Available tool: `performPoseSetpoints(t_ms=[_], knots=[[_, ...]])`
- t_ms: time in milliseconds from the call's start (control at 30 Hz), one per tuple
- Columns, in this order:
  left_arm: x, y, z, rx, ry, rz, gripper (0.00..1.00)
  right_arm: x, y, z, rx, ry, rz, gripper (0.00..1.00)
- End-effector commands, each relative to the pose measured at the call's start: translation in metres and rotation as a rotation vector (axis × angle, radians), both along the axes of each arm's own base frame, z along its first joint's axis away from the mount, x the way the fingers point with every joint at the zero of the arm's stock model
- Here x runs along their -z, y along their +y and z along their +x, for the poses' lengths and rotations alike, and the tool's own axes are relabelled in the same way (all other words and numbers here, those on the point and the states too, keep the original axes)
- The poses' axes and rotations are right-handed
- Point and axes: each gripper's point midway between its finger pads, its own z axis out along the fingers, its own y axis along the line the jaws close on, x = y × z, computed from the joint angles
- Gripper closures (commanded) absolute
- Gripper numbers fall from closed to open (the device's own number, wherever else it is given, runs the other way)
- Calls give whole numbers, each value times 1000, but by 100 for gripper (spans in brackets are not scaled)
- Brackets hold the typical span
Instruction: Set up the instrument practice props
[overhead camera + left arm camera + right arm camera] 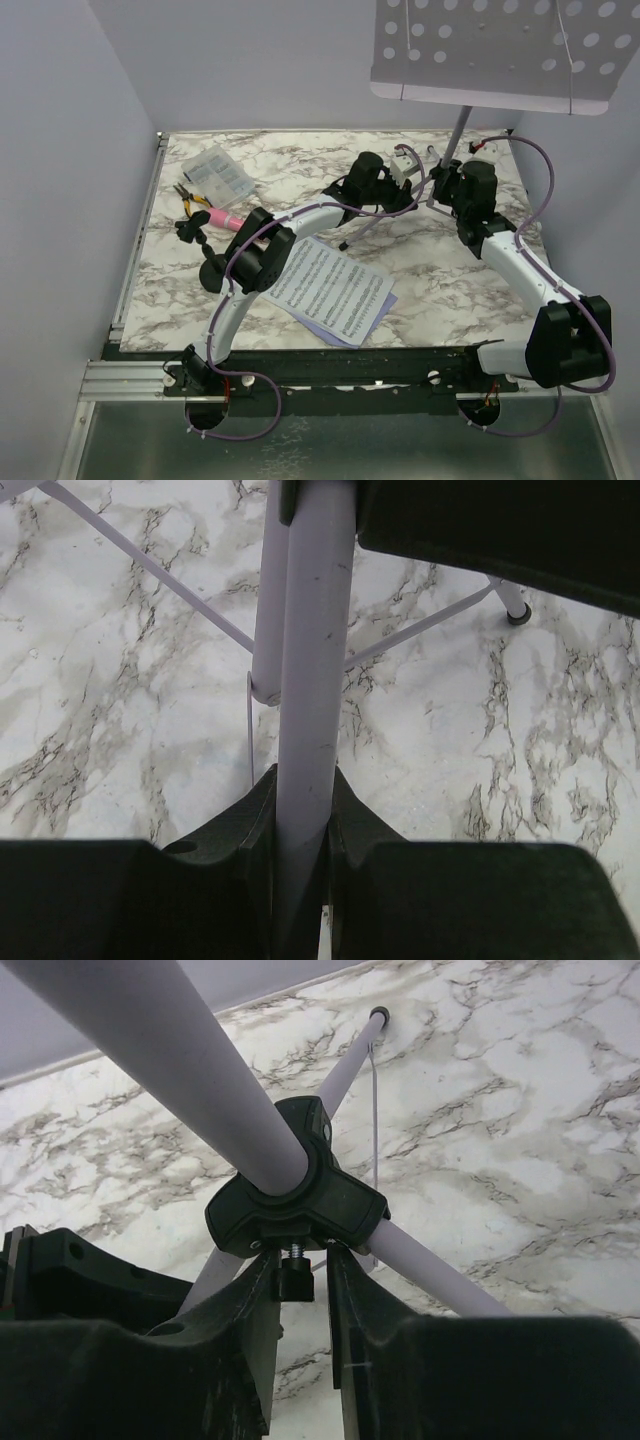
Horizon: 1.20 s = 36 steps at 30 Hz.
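Observation:
The lavender perforated music-stand desk (500,50) stands high at the back right on its silver pole (456,135). My left gripper (392,188) is shut on a tripod tube (312,680) that runs straight through the jaws (303,815). My right gripper (447,190) has its jaws close on the small black knob (296,1281) under the black tripod hub (300,1195), fingertips against the hub. Printed sheet-music pages (332,290) lie at the front middle. The pink microphone (226,220) lies at the left, next to the small black mic stand (207,262).
A clear plastic compartment box (216,178) and orange-handled pliers (191,201) lie at the back left. Tripod legs and thin braces (150,565) spread over the marble table (430,270). A rubber foot (517,615) rests on it. Walls close in on both sides.

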Motion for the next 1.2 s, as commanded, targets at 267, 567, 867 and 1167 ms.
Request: performPoseSetpoints(t_ms=[267,567,867,1167], knots=[[93,50,-8,-115,246,231,100,-29,-9,3,229,-69,408,84],[90,49,-9,-110,244,227,100,-56,-1,-18,-2,-105,1417,99],[85,49,-9,-110,234,224,100,-38,-3,-30,67,-49,1408,65],[82,45,-8,-104,230,215,100,-50,-35,-52,64,-126,695,32]])
